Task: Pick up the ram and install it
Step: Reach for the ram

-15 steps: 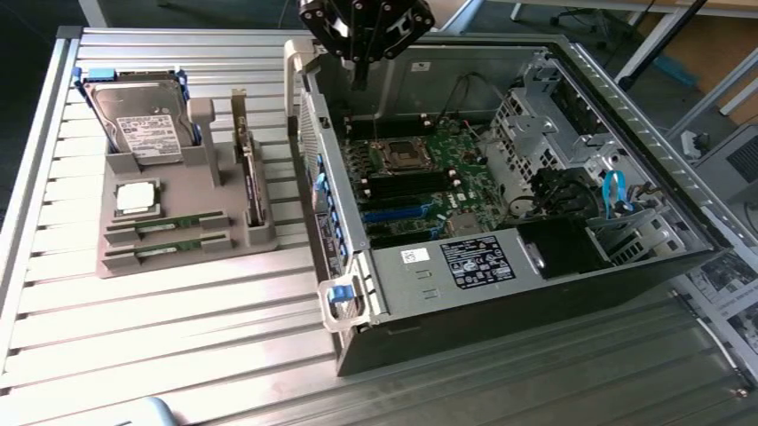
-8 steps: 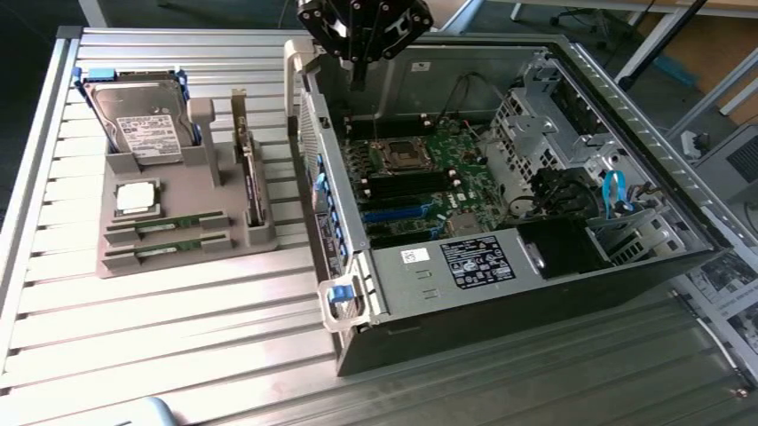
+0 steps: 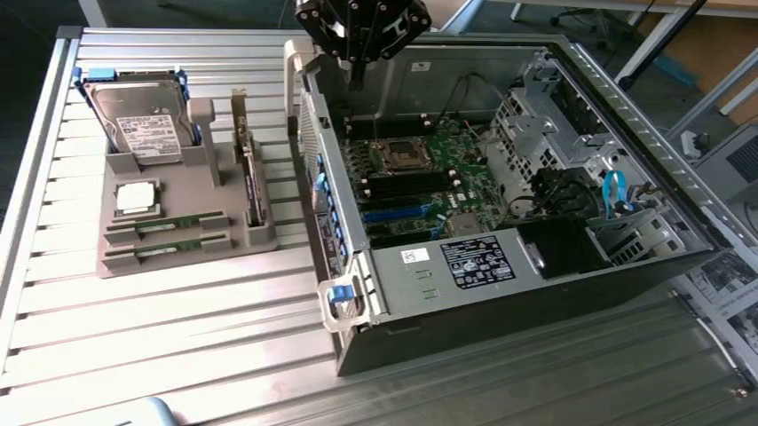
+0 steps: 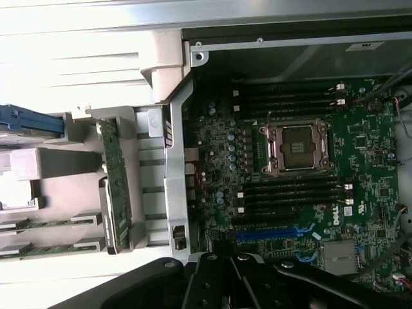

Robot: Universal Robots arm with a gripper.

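Two green ram sticks (image 3: 166, 225) (image 3: 166, 251) lie in slots at the front of a grey holder (image 3: 119, 200), to the exterior view's left of the open computer case (image 3: 498, 293). The wrist view shows the same ram sticks (image 4: 48, 224) (image 4: 48, 248) lying in the holder. My gripper (image 3: 354, 82) hangs over the case's back corner near its wall, shut, with nothing seen in it. Its black housing (image 4: 225, 283) shows in the wrist view. Black memory slots (image 4: 290, 193) flank the processor socket (image 4: 296, 147) on the motherboard.
The holder also carries a grey hard drive (image 3: 140, 124), a square silver processor chip (image 3: 137, 197) and a long green card (image 3: 248, 173) standing on edge. The case's raised side wall (image 3: 318, 169) stands between holder and motherboard. Cables and drive cages (image 3: 569, 191) crowd the case's right.
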